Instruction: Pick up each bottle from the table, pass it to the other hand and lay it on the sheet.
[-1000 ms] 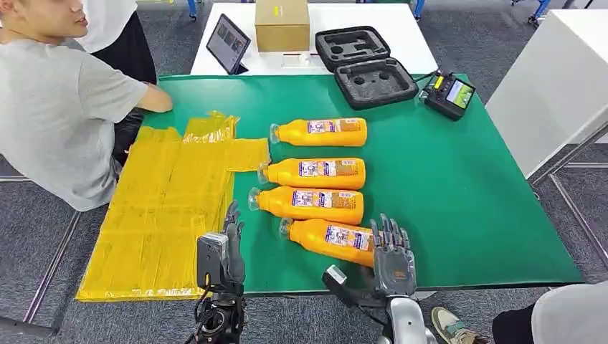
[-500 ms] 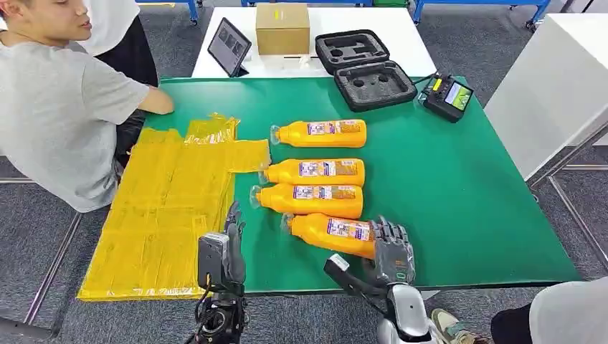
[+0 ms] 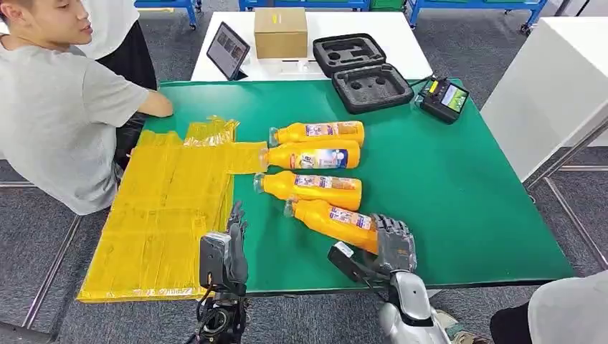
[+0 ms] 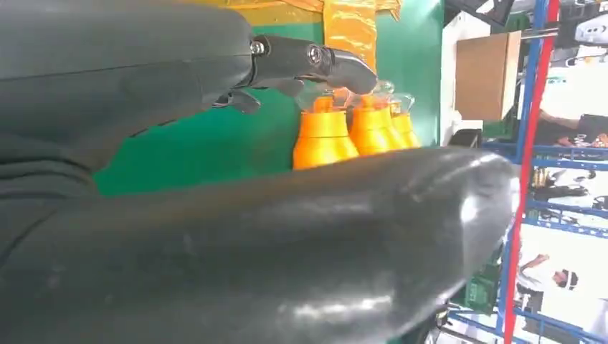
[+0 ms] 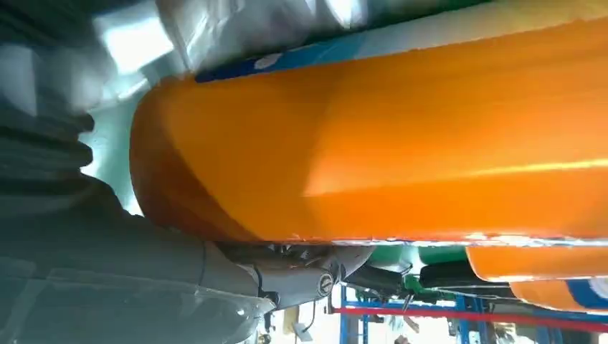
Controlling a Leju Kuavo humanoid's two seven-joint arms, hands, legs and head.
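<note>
The right hand (image 3: 392, 242) wraps the base of the nearest orange plastic bottle (image 3: 331, 221), pushing it on the table toward the other bottles. The left hand (image 3: 234, 247) waits with fingers apart and nothing in them, the crinkled yellow plastic sheet (image 3: 165, 208) just beside it.

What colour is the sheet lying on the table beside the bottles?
Yellow. The sheet shows best in the head view, spread on the green table.
</note>
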